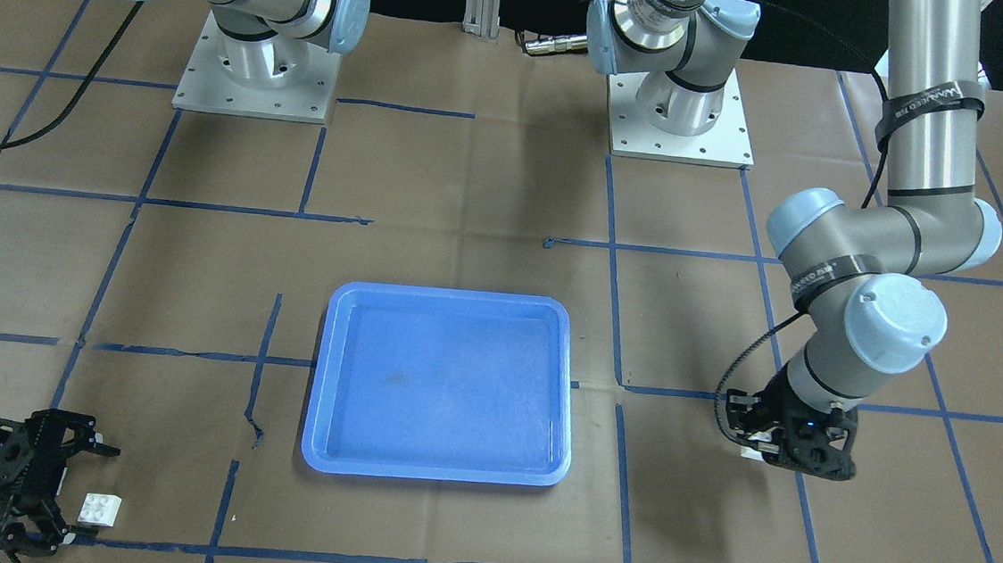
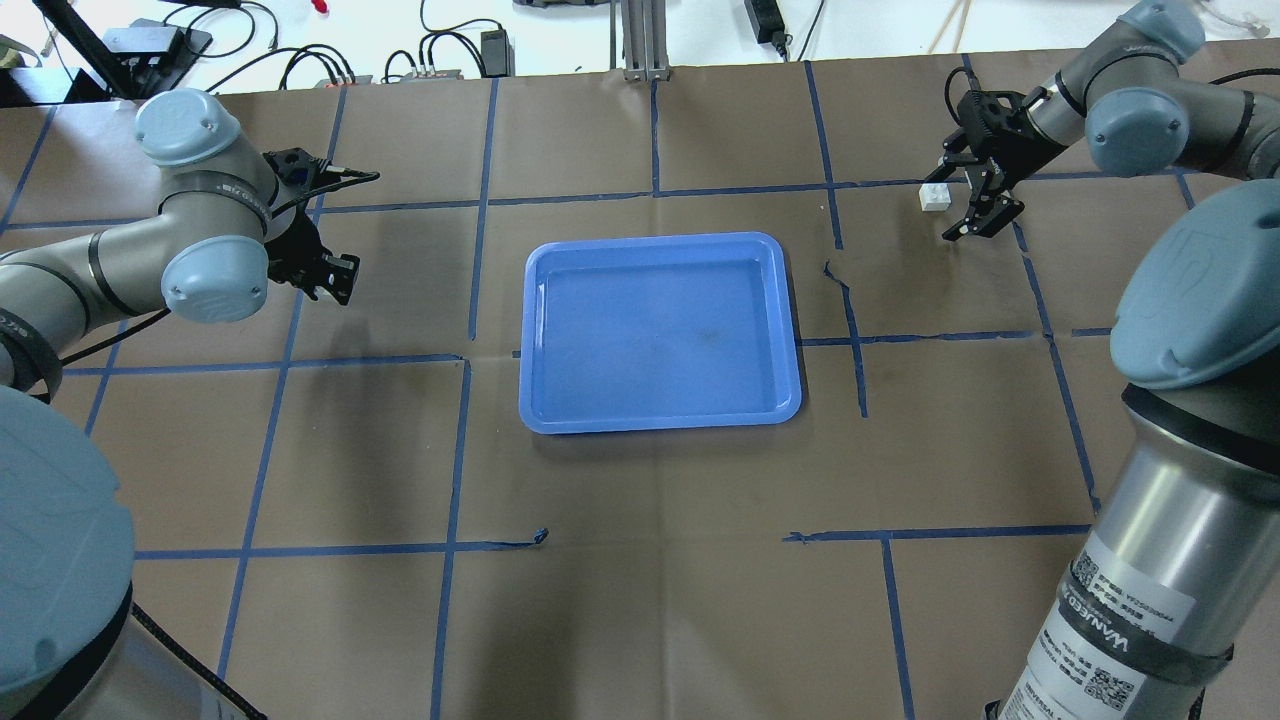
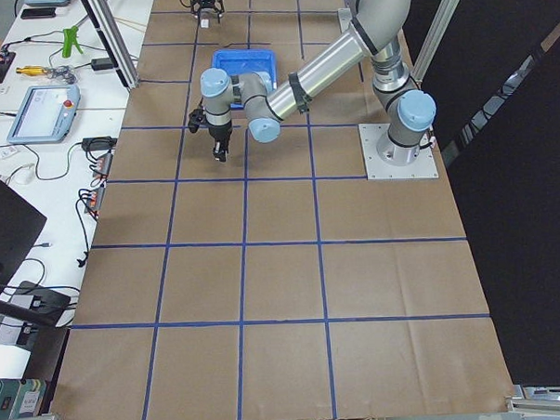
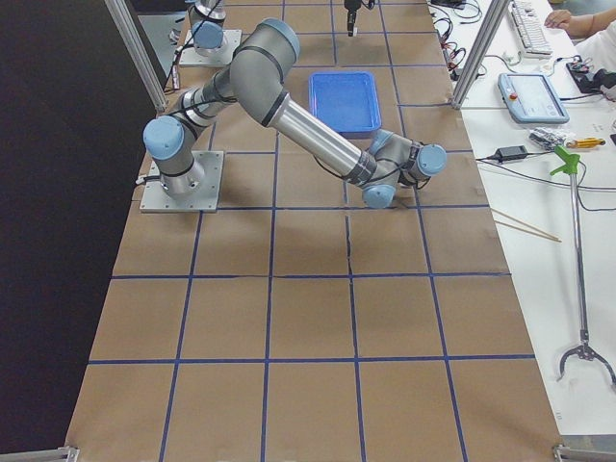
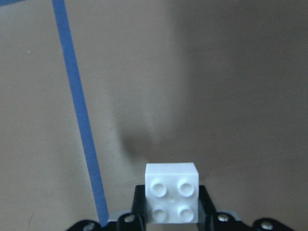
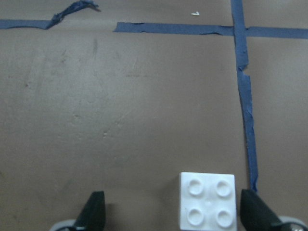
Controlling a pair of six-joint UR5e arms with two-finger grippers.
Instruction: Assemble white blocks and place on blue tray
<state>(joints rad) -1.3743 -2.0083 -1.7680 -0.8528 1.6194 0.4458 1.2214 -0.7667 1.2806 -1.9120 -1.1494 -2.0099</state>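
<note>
**Surroundings.** Table covered in brown paper (image 1: 471, 208) and ruled into squares by blue tape lines (image 1: 615, 264). One strip is torn loose (image 1: 250, 427) near the blue tray's corner. Two grey mounting plates (image 1: 256, 83) stand beyond the tray's long side, at the robot's end. A side bench past the operators' edge holds a teach pendant (image 4: 534, 96), cables and a long grabber stick (image 4: 577, 289). Nothing lies between either block and the tray.

**Blue tray** (image 1: 440, 384). Mid-table, flat, with a faint dark smudge on its floor.

**Writing.** Black strap (image 1: 932, 99) on the left arm has white lettering that is too small to read surely. White sticker (image 2: 1130, 605) on the right arm carries codes and print that is not legible.

**Left arm.** The upper tube hangs upright, the elbow is bent, and the wrist is turned down. Left gripper (image 1: 759, 445) sits well apart from the tray's short side on the robot's left. Its jaws pinch the first white block (image 5: 172, 199) by two opposite faces, studs toward the camera. The block clears the paper.

**Right arm.** The elbow is raised high, and the forearm slants down to the table. Right gripper (image 6: 174, 211) is off the tray's corner on the operators' side, well apart from it, with jaws spread wide. The second white block (image 6: 208, 199) rests on the paper between the fingers, studs up. It is nearer one finger (image 6: 255, 211) and touches neither.
</note>
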